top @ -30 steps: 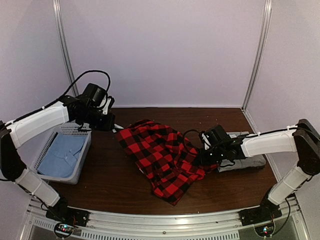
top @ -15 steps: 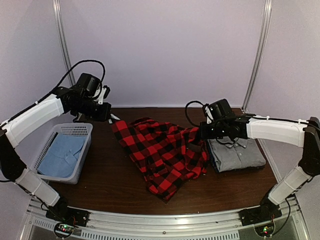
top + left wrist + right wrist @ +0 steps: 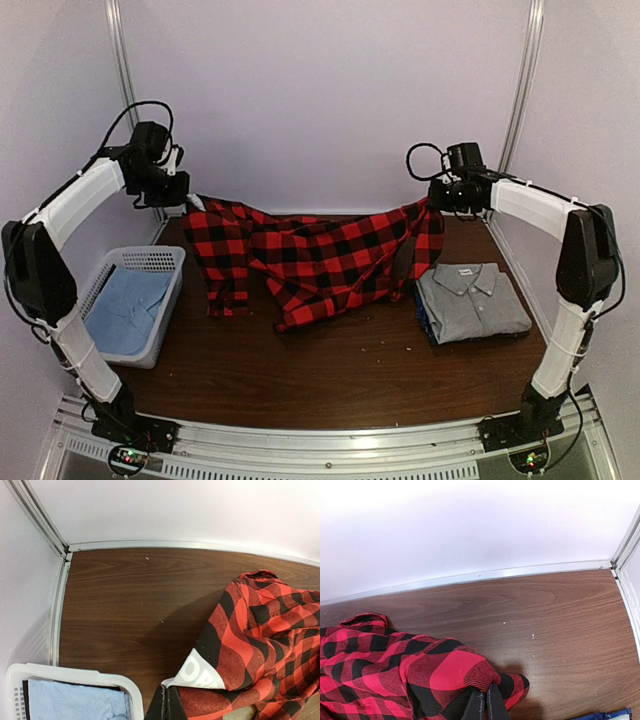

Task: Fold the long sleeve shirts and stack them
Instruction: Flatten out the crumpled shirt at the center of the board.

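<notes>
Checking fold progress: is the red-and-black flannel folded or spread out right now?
Spread, not folded: the flannel hangs stretched between the left gripper and right gripper, both shut on it.

Soft matt red-and-black check flannel shirt (image 3: 320, 255), smooth matt grey collared cloth shirt (image 3: 472, 300), dark brown wood-grain table (image 3: 330, 380) with faint sheen, slightly glossy white perforated plastic basket (image 3: 150, 260), matt pale blue cloth (image 3: 125, 310) inside.

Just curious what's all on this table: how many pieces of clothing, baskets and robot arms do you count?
Clothing: at least 4 (red-and-black flannel, grey shirt, dark blue garment under it, pale blue garment in the basket)
Baskets: 1 (white basket)
Robot arms: 2 (left gripper, right gripper, both gripping the flannel)
Total: at least 7
</notes>
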Robot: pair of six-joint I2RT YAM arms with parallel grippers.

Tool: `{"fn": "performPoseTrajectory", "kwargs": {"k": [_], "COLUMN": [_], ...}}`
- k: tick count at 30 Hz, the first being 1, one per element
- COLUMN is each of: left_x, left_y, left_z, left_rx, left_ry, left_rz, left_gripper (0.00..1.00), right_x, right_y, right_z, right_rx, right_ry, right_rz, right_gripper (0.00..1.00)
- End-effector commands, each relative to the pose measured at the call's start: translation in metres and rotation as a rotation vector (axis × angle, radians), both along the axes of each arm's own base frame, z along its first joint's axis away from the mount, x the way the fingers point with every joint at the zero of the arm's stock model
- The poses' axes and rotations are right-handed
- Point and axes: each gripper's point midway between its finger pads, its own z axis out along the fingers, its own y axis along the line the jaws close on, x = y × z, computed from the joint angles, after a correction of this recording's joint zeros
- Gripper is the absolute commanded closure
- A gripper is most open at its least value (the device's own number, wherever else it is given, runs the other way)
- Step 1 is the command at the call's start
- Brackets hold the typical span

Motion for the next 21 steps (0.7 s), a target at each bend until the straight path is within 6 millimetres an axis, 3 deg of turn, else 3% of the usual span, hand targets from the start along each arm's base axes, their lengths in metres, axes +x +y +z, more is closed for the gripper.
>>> {"fn": "performPoseTrajectory", "kwargs": {"k": [1, 4, 5, 6, 7, 10, 13, 18, 21], "left_x": [0.041, 0.062, 0.067, 0.071, 0.073, 0.074, 0.066, 0.037, 0.007], "left_y": [-0.001, -0.014, -0.016, -0.018, -0.021, -0.028, -0.043, -0.079, -0.114], "left_z": [-0.022, -0.038, -0.04, -0.041, -0.042, -0.038, -0.036, -0.033, -0.037], "left_rx": [-0.001, -0.051, -0.059, -0.068, -0.078, -0.097, -0.101, -0.152, -0.203], "left_ry": [0.017, 0.044, 0.044, 0.045, 0.047, 0.037, 0.034, 0.013, 0.025], "left_rz": [-0.012, -0.035, -0.038, -0.042, -0.05, -0.062, -0.086, -0.143, -0.211], "left_gripper": [1.0, 1.0, 1.0, 0.91, 0.75, 0.44, 0.31, 0.28, 0.29], "right_x": [0.03, 0.038, 0.037, 0.035, 0.032, 0.018, 0.001, -0.042, -0.07], "right_y": [-0.019, -0.009, -0.004, 0.0, 0.002, 0.012, 0.028, 0.072, 0.099], "right_z": [-0.025, -0.042, -0.045, -0.046, -0.044, -0.039, -0.035, -0.038, -0.04], "right_rx": [-0.028, -0.004, 0.005, 0.008, -0.001, -0.027, -0.025, -0.05, -0.031], "right_ry": [0.048, 0.1, 0.108, 0.109, 0.106, 0.1, 0.099, 0.105, 0.097], "right_rz": [-0.032, 0.005, 0.021, 0.031, 0.035, 0.05, 0.085, 0.172, 0.229], "right_gripper": [0.99, 0.85, 0.72, 0.62, 0.53, 0.35, 0.29, 0.23, 0.22]}}
